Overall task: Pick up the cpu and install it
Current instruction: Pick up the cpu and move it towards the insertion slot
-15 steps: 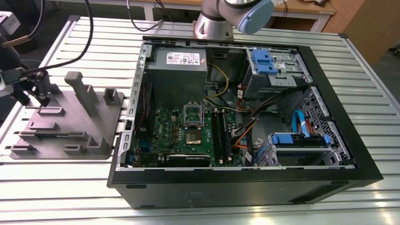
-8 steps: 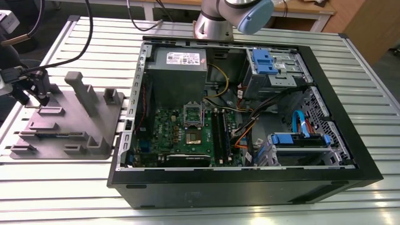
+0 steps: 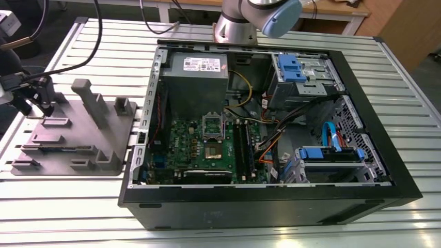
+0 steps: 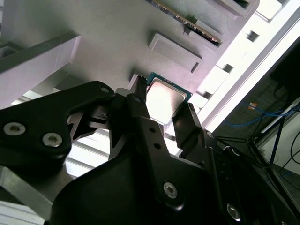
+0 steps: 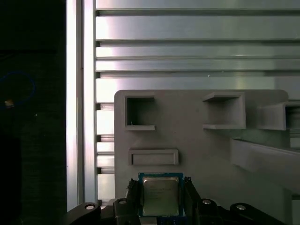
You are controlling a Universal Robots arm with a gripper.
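The cpu (image 5: 160, 196) is held flat between the gripper's fingers above the edge of the grey fixture (image 5: 197, 145), silver lid up, with a thin green rim showing round it; in the second wrist view the lid (image 4: 165, 99) throws back a strong glare.

I judge it light, stiff and thin, and also slick on top and delicate underneath; a pinch on the lid's face would gain nothing, so the hold belongs on two opposite edges of the rim, square and level; a skewed or hard squeeze could tilt it in the grip or mark the board edge.

The gripper (image 5: 160, 183) is over it with its black fingers (image 5: 131, 192) closed, one against each of two opposite edges, so I read the gripper as clamped on the chip rather than open and straddling it; the chip is lifted, not resting in a seat.

In the exterior view the gripper (image 3: 38, 109) stands at the fixture's (image 3: 76, 144) far end, toward the exterior view's left; the fixture sits on the slatted metal desk (image 3: 69, 206).

Well apart, toward the exterior view's right, the open computer case (image 3: 276, 206) lies on its side; the socket (image 3: 212, 149) on the green motherboard (image 3: 186, 155) has its frame raised and its dark centre bare, so nothing is installed yet; the grey power supply (image 3: 196, 70) sits beyond it, near the arm's base (image 3: 238, 28).
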